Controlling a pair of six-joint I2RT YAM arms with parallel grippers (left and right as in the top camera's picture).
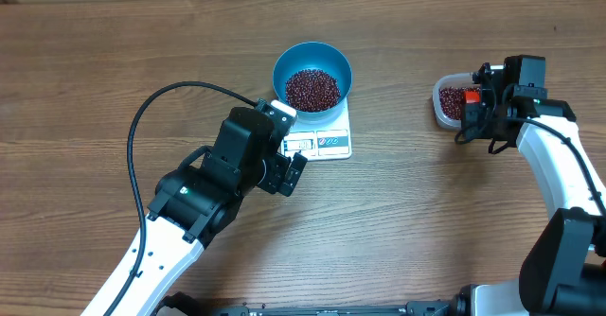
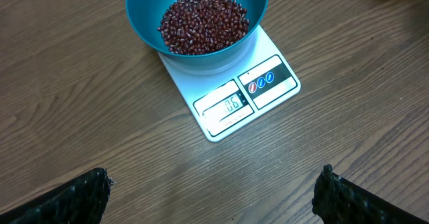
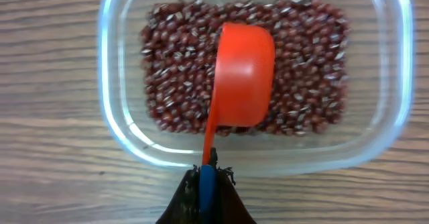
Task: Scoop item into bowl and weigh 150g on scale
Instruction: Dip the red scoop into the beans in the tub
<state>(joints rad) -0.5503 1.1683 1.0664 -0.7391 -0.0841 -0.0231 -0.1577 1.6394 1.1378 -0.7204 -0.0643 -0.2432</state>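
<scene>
Scale (image 2: 271, 96) readout (image 2: 226, 106) shows only past the spread left pincer (image 2: 213, 184); right pincer (image 3: 208, 182) pinches scoop (image 3: 241, 76).

Clear plastic tub (image 3: 110, 83) stands on wooden worktop (image 1: 426, 221). Orange-red scoop (image 3: 242, 76): head inside tub, handle crossing near rim.

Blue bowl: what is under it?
The white scale sits under the blue bowl; its display and buttons stick out. The platform beneath the bowl is hidden.
</scene>
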